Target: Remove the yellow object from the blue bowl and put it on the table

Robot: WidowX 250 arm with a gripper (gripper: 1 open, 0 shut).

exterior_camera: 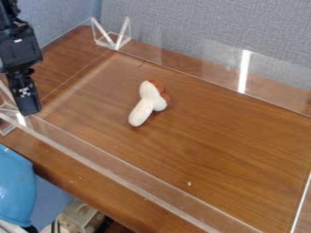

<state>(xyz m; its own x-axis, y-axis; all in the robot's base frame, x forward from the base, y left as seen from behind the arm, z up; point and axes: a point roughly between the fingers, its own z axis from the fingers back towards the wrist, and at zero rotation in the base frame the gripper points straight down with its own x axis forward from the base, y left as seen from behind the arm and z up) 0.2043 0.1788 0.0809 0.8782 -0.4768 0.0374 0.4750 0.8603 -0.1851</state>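
Observation:
A pale cream-yellow object (145, 105) with an orange-red part along its upper right side lies on its side on the wooden table (219, 155), near the middle. My black gripper (25, 100) hangs at the far left by the clear wall, fingers pointing down, well away from the object. Nothing shows between the fingers, and the gap is too dark to read. A rounded blue shape (13, 187), perhaps the bowl, shows at the lower left, outside the table's front edge.
Low clear acrylic walls (145, 187) ring the tabletop, with a triangular clear bracket (113, 35) at the back left corner. A grey wall stands behind the table.

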